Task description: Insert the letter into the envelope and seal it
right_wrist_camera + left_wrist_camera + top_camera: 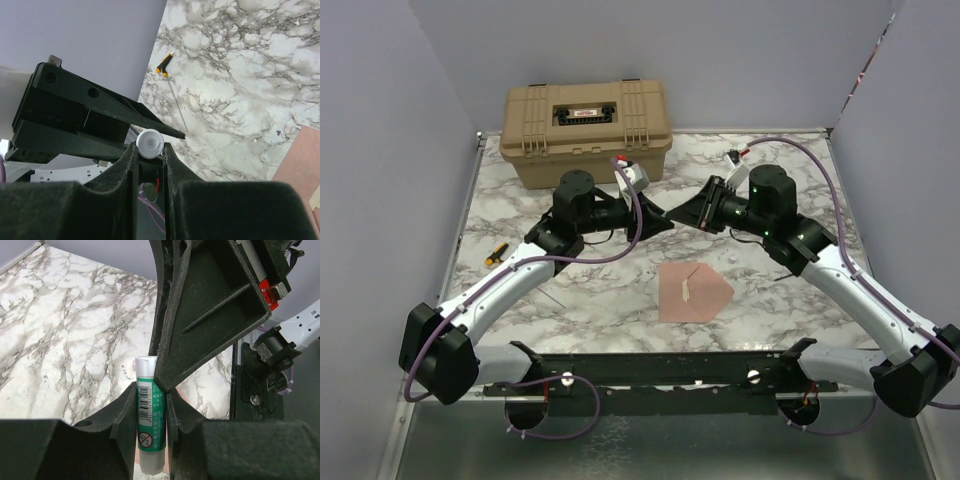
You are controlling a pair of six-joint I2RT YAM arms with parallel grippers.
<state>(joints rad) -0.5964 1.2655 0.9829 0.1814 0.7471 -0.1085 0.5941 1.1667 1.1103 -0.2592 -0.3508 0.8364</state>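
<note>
I have the left claw [151,390] clamped on the green-labelled glue stick [151,415], held up over the marble worktop [620,300]. My right claw [149,150] is pinched narrow on the stick's white cap end. The pinkish-brown paper envelope [695,292] lies flat on the worktop below, between the arms, its pointed flap facing right.

a closed tan plastic case [586,133] sat at the back of the marble table [800,290]. a thin screwdriver [496,254] with a yellow-and-black handle lay near the table's left edge. a green glue stick [150,415] with a barcode label was up off the tabletop.
</note>
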